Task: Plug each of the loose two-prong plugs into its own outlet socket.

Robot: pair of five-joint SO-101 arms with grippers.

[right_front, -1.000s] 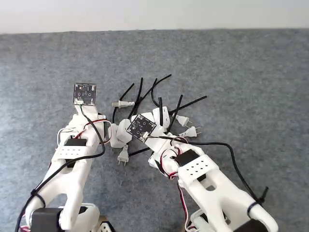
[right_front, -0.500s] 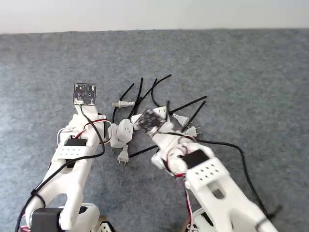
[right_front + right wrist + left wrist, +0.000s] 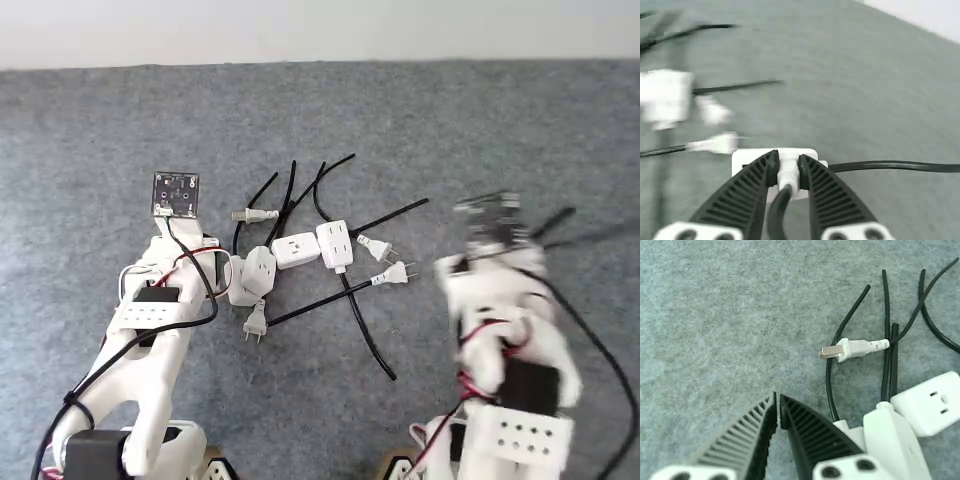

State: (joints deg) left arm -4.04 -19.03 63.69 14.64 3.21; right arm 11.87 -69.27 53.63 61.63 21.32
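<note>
Plug (image 3: 787, 172), white two-prong, black-corded: grasped by right fingers (image 3: 757, 185) against white socket block (image 3: 743, 157), right of outlet cluster (image 3: 295, 250); advise seating it squarely. Left fingers (image 3: 755, 435) pinched, empty.

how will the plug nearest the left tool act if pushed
The plug likely slides or pivots easily: small, lying flat on carpet. Its thin cord looks floppy, so it would probably trail and may snag crossing cords.
</note>
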